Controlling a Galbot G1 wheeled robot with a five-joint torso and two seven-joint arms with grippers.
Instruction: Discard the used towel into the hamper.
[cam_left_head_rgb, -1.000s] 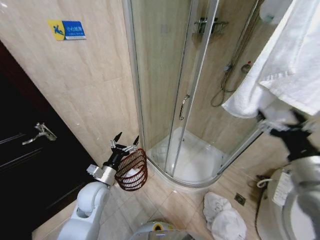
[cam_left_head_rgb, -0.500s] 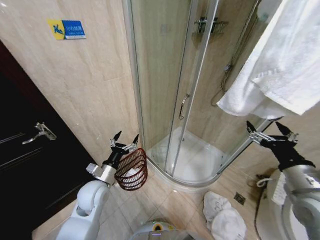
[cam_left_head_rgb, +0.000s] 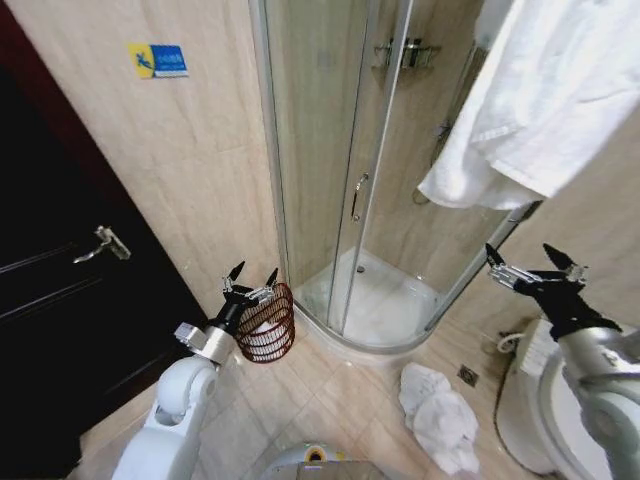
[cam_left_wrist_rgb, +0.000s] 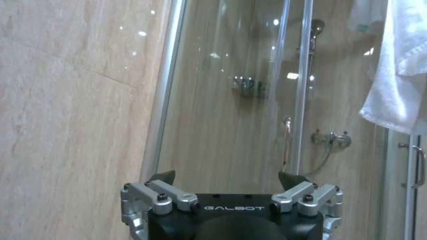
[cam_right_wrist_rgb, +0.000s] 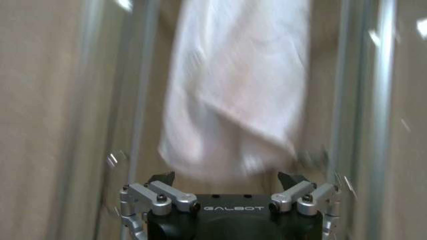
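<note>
- Shower enclosure (cam_left_head_rgb: 370, 190): glass, in the corner.
- Towel (cam_left_head_rgb: 545, 95): white, hanging high at right, above the right gripper (cam_left_head_rgb: 530, 262), fingers spread, empty.
- Hamper (cam_left_head_rgb: 268, 323): on floor beside left gripper (cam_left_head_rgb: 250, 279), fingers spread, empty.

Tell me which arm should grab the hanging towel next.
Right, probably. The right gripper is open just below the hanging towel, facing it. The left gripper, also open, sits low beside the hamper.

A curved glass shower enclosure (cam_left_head_rgb: 350, 190) fills twelve o'clock, its white tray (cam_left_head_rgb: 385, 310) at the base. A dark door (cam_left_head_rgb: 60, 300) with a lever handle (cam_left_head_rgb: 102, 243) stands at nine o'clock. A blue-and-yellow sign (cam_left_head_rgb: 157, 60) hangs on the tiled wall at eleven.
</note>
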